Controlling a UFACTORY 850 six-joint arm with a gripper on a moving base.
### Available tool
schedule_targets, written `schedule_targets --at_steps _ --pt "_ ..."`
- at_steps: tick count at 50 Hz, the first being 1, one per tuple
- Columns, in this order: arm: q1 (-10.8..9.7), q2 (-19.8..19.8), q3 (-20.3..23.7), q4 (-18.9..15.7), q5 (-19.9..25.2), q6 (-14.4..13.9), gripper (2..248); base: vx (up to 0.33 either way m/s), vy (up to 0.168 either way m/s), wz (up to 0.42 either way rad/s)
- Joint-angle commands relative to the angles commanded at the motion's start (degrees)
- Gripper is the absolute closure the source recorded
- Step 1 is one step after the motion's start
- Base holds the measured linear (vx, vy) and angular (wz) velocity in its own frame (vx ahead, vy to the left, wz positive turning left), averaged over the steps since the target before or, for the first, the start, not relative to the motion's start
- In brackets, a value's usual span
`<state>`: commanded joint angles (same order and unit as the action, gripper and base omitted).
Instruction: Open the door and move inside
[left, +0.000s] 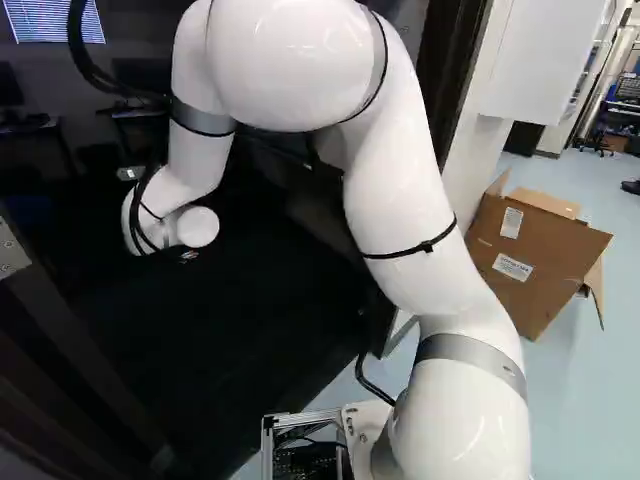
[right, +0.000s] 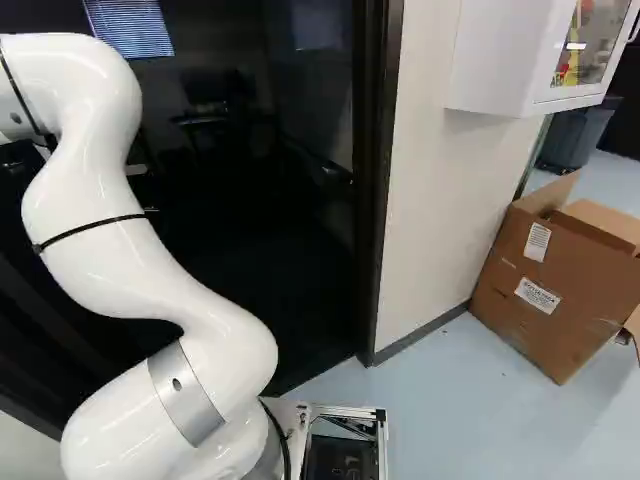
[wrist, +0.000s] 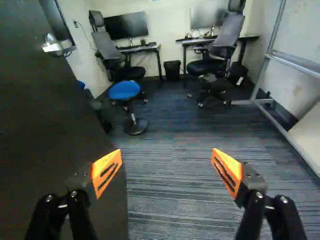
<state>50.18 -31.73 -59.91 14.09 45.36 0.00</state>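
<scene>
Jaws spread wide, the gripper (wrist: 166, 167) points past the edge of the open door (wrist: 55, 130), one finger beside the door's dark face, the handle (wrist: 52, 46) farther ahead on the door

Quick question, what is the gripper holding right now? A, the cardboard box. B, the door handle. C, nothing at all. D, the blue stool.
C: the gripper's fingers stand wide apart with only carpet showing between them, and the handle is well clear on the door.
</scene>
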Motion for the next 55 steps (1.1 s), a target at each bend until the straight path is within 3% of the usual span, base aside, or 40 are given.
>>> schedule_targets --at_steps 55 --pt "-3.9 12.7 16.3 0.3 0.0 0.0 3 0.000 0.000 0.000"
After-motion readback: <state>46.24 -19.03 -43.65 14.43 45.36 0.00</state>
